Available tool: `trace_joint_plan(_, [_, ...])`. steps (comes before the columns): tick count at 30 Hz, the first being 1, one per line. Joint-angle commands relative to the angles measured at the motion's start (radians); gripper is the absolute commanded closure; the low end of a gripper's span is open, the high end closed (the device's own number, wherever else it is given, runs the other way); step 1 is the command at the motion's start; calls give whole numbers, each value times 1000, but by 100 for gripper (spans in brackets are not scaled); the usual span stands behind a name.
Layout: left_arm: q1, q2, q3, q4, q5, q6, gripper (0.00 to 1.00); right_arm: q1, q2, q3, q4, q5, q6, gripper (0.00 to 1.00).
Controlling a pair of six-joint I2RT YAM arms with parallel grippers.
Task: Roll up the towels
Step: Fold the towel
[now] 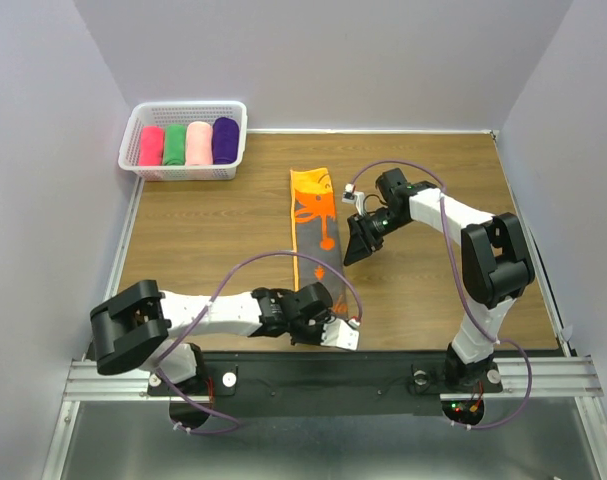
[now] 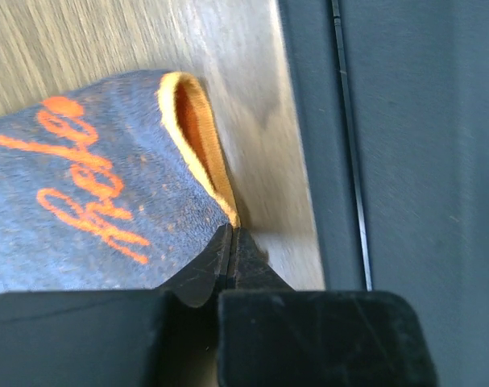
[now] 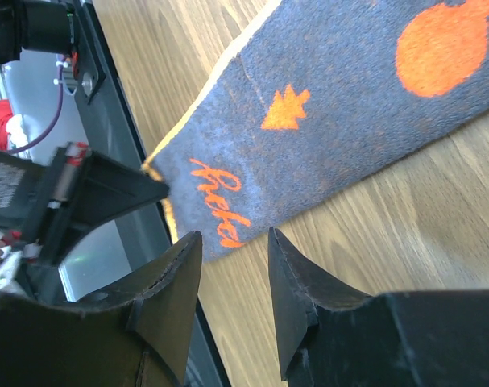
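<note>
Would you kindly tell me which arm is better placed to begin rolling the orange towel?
Left, likely: the left pincer is closed on the near corner of the orange towel, where a roll would start. The right pincer hangs open beside it, gripping nothing.

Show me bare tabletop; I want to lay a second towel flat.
Widest bare patch: left of the orange towel, between basket and left arm. Another beyond the right arm, far right corner. Crowded: the towel's near half, left fingers pinching it, right fingers beside.
</note>
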Motion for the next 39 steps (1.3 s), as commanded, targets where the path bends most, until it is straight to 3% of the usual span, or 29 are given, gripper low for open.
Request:
trace_joint_plan(1, [-3,-74,89,-91,45,-25,100,-10,-23,42,5,0,-6,56])
trace_joint_plan(8, [6,-80,118,-107,57,-25,100,-21,-20,69,4,6,-3,56])
trace_joint_plan(12, [67,-83,154,-116,68,-5,100,-50,-25,92,2,24,0,52])
trace_joint_plan(15, [127,-71,203,-139,71,41,100,-90,-22,128,4,10,13,35])
trace_joint_plan(16, [147,-66,216,-141,73,52,100,-96,-22,137,4,13,18,15])
trace_joint_plan(18, [213,-48,272,-150,88,76,100,-122,-23,163,4,17,23,0])
trace_joint_plan(34, [468,211,453,-71,106,214,100,-180,-14,195,-1,30,29,0])
trace_joint_plan(39, [492,248,479,-61,103,237,100,-187,-6,195,-1,38,26,0])
